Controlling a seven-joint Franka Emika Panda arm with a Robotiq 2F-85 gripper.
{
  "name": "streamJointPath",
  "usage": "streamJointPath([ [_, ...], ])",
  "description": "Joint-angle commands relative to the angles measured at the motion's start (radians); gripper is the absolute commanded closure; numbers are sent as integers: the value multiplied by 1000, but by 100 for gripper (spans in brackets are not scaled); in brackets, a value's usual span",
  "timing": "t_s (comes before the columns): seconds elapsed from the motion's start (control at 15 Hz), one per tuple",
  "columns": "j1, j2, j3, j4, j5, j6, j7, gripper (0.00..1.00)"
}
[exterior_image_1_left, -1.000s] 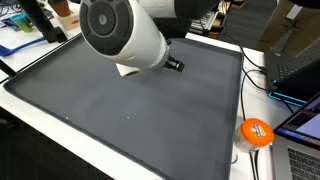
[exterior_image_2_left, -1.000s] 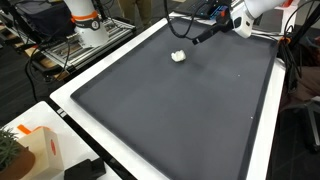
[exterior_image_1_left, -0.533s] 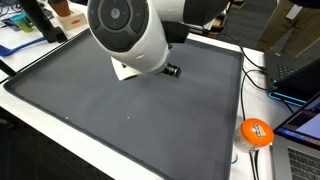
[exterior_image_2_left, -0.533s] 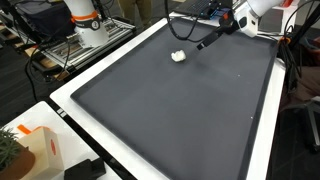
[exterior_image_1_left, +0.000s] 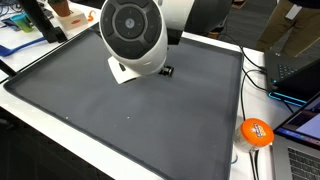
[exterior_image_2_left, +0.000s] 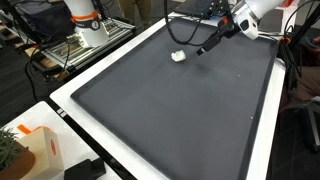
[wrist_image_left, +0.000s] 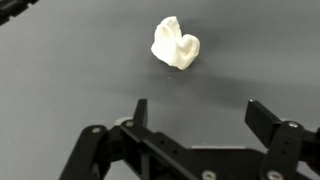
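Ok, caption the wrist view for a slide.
Open gripper poised apart from a crumpled white lump on the dark grey mat.

Crumpled white lump (wrist_image_left: 176, 43) — lying loose on the dark mat (exterior_image_2_left: 170, 110).

Robotics laboratory, evidenced by a white-and-orange robot arm base (exterior_image_2_left: 84, 18) beyond the far corner of the dark-matted table (exterior_image_2_left: 160, 120), with laptops (exterior_image_1_left: 297, 62) and loose cables (exterior_image_1_left: 252, 75) crowding its side edge

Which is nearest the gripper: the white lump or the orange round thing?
The white crumpled lump, on the mat ahead of the open fingers; the orange thing sits off it.
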Motion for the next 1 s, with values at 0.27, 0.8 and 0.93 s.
streamJointPath([
  [0.27,2,-23,0,-72,-5,98,5,0],
  [0.8,-22,-198,23,-317,20,112,-46,0],
  [0.93,-32,-258,29,-404,30,125,-57,0],
])
